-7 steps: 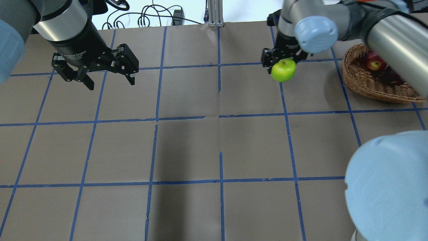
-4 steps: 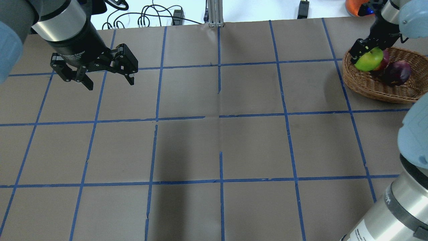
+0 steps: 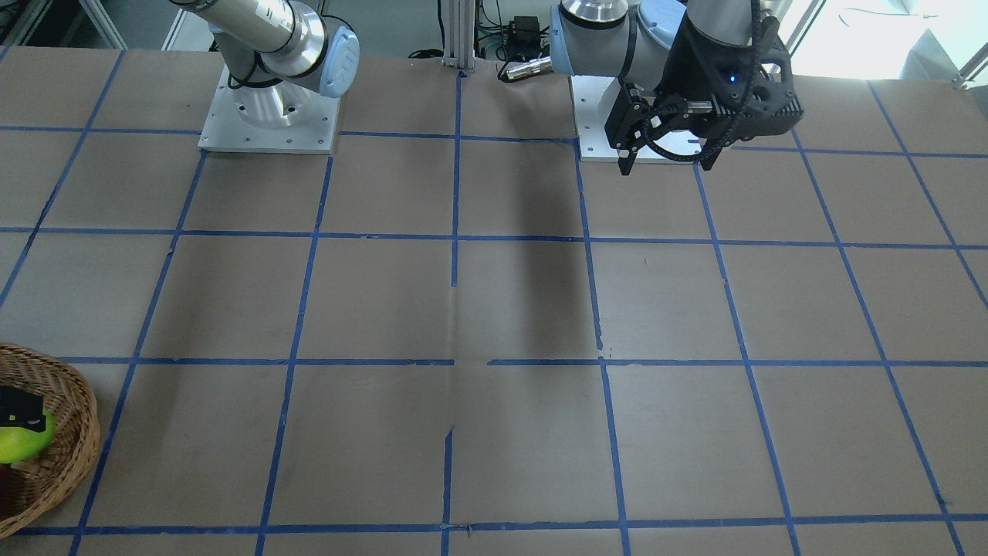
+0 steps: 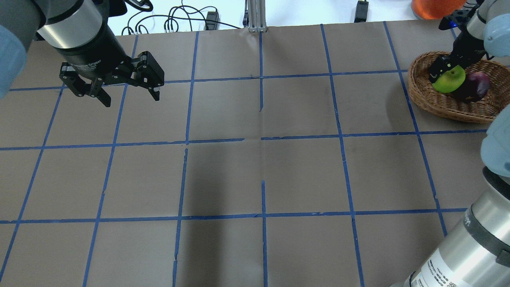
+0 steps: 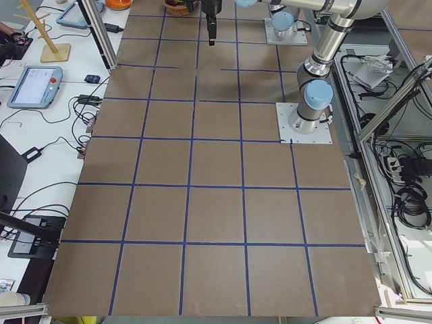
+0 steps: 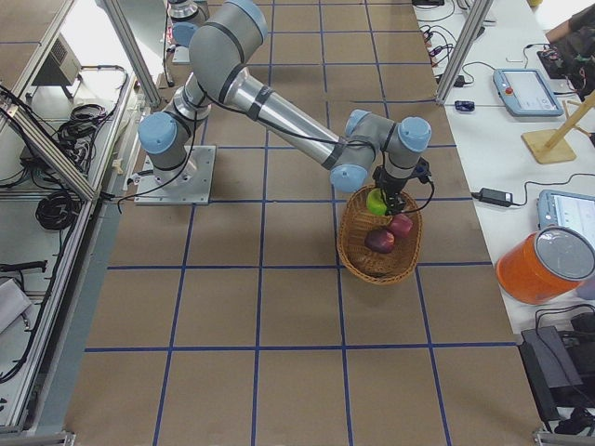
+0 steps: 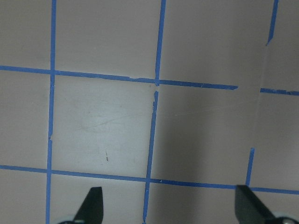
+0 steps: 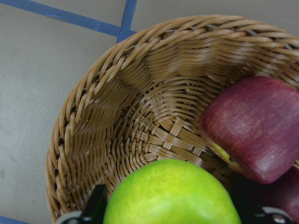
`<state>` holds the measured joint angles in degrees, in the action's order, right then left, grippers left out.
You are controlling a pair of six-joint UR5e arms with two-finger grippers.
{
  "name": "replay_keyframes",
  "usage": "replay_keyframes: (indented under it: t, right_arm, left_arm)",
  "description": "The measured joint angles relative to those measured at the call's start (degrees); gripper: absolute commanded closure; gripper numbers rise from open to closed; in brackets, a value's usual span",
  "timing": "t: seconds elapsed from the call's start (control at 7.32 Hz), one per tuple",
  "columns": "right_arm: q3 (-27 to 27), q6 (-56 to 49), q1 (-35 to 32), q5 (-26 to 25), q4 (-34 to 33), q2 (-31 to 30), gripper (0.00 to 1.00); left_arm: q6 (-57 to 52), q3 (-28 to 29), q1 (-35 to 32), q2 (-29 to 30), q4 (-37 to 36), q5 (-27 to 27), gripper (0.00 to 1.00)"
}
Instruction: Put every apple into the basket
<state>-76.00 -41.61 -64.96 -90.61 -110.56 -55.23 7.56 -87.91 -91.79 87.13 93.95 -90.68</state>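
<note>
Over the last second my right gripper (image 4: 446, 71) has swung the green apple (image 4: 450, 80) from above the open table (image 4: 255, 175) to the basket (image 4: 438, 104). It now hangs over the woven floor, jaws opening around it, next to the maroon apple (image 4: 475, 84) and the red apple (image 8: 254, 126) lying inside (only the rest of the release is left, I judge). The left gripper (image 4: 130, 95) hovers empty, jaws apart, well away over the brown paper table with its blue tape grid (image 4: 299, 138); cables (image 4: 179, 20) and an orange tub (image 4: 434, 6) sit beyond the far edge.

This is a robotics lab. The table (image 4: 303, 175) carries a blue tape grid (image 4: 303, 137), with 2 teach pendants (image 6: 523, 90) and cables (image 5: 408, 202) beyond its edges.
</note>
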Motion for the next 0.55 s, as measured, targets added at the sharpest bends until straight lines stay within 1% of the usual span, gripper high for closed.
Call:
replay_keyframes:
  t: [0.27,0.41,0.55]
  right_arm:
    - [3.5,2.1,-1.9,0.0,5.4,-3.0,0.00]
    - [5.0,5.4,-4.8,0.1,9.8,-5.5,0.00]
    - [5.4,12.1,-8.7,0.4,14.4,-9.1,0.00]
  left_arm:
    - [0.0,0.0,0.0,0.0,0.0,0.1,0.00]
    - [0.0,0.0,0.0,0.0,0.0,0.1,0.00]
    - [0.0,0.1,0.0,0.0,0.0,0.1,0.00]
